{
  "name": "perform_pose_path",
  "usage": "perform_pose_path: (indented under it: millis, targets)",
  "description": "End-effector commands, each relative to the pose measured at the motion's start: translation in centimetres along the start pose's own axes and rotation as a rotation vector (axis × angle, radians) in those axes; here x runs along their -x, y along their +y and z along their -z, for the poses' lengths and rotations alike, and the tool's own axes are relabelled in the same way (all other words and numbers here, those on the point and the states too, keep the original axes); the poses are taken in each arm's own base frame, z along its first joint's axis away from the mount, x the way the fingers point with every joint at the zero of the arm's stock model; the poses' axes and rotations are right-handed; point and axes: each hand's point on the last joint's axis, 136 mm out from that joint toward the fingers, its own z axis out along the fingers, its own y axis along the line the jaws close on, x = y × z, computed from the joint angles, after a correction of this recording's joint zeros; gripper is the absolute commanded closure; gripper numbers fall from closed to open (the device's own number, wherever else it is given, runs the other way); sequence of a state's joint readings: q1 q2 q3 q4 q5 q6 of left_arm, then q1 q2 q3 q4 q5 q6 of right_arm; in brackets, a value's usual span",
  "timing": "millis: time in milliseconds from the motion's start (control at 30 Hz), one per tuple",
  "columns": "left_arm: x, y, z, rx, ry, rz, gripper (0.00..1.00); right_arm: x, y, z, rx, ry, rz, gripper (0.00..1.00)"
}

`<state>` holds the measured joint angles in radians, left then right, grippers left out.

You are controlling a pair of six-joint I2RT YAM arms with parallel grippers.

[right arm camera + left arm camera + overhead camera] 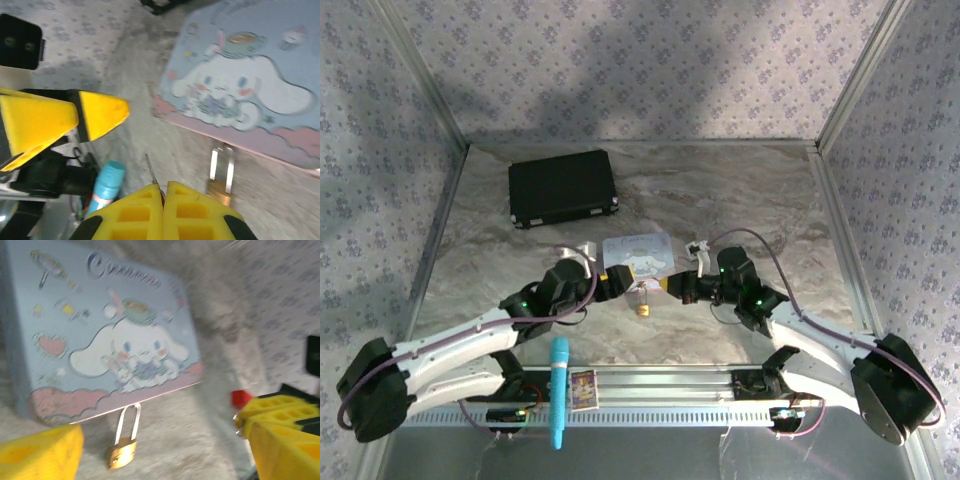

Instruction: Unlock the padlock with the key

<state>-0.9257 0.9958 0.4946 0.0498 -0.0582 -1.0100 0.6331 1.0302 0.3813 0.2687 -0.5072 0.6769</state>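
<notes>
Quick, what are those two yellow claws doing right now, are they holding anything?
Left gripper: open, holding nothing.
Right gripper: closed on the key, whose thin tip sticks out.

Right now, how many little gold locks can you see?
1. The brass padlock is hooked by its shackle to the near edge of the pastel Cinnamoroll tin. I see no other.

Pale floral-patterned walls (640,60) enclose a grey marbled tabletop (740,190) on three sides, soft shadows across them.
</notes>
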Motion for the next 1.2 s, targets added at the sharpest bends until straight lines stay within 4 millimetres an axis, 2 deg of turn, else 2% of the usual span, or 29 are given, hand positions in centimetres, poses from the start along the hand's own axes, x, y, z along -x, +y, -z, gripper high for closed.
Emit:
perform_pose_path:
  millis: [0,100,233,267,500,600,767,967,1167]
  targets:
    - [-1.6,0.6,-0.8,0.093,0.067,-0.051,0.19,-0.8,-3.2,0.7,-0.159,0.030,-0.006,1.00]
    - [-3.4,0.3,-2.2,0.080,0.100,-0.054,0.25,-0.9,-3.8,0.8,-0.174,0.019,-0.016,1.00]
    - [-5.1,1.1,-4.3,0.102,0.130,-0.067,0.27,-1.3,-4.5,1.0,-0.204,0.023,-0.019,1.00]
    - [-5.5,1.2,-4.8,0.108,0.141,-0.072,0.30,-1.4,-4.5,1.0,-0.207,0.024,-0.018,1.00]
    - [-6.7,0.8,-7.7,0.089,0.149,-0.133,0.35,-2.3,-5.1,1.3,-0.220,0.041,-0.023,1.00]
    - [-6.7,1.3,-8.3,0.089,0.127,-0.131,0.45,-2.5,-5.3,1.3,-0.220,0.038,-0.024,1.00]
    - [-7.5,2.0,-9.4,0.136,0.160,-0.160,0.53,-2.8,-5.6,1.4,-0.226,0.043,-0.029,1.00]
    - [-8.4,3.3,-9.6,0.210,0.178,-0.172,0.64,-3.1,-6.0,1.5,-0.228,0.035,-0.040,1.00]
    - [-9.2,4.5,-9.7,0.258,0.199,-0.155,0.83,-3.2,-6.0,1.4,-0.228,0.038,-0.048,1.00]
